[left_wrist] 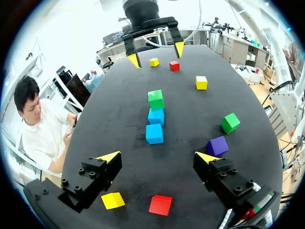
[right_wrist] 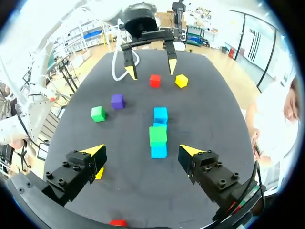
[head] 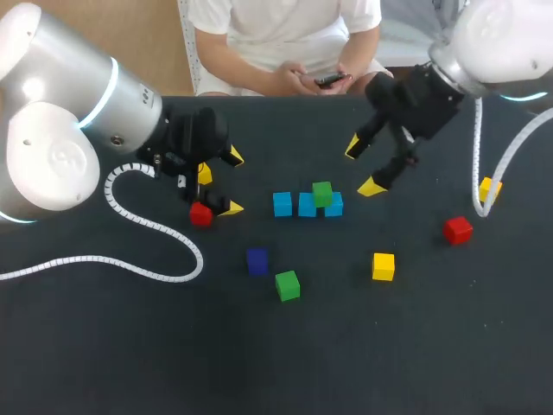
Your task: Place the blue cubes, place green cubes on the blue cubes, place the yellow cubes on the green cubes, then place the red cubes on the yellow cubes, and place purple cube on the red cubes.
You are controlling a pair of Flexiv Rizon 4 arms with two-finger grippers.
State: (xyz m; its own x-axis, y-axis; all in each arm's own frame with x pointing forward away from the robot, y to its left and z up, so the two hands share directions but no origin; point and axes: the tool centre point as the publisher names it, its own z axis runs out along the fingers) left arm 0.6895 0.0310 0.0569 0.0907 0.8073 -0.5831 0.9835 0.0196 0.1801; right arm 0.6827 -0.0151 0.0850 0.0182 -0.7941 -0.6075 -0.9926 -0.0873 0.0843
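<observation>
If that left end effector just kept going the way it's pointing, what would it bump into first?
Probably the nearest light blue cube in the row ahead of the left end effector, though depth is unclear.

Left tool (head: 233, 182) and right tool (head: 363, 167) face each other, each with its two fingers spread wide.

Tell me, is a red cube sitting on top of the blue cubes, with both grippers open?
Not red: the head view shows a green cube sitting on top of the blue cubes. The left gripper and the right gripper are both open, as you said.
</observation>
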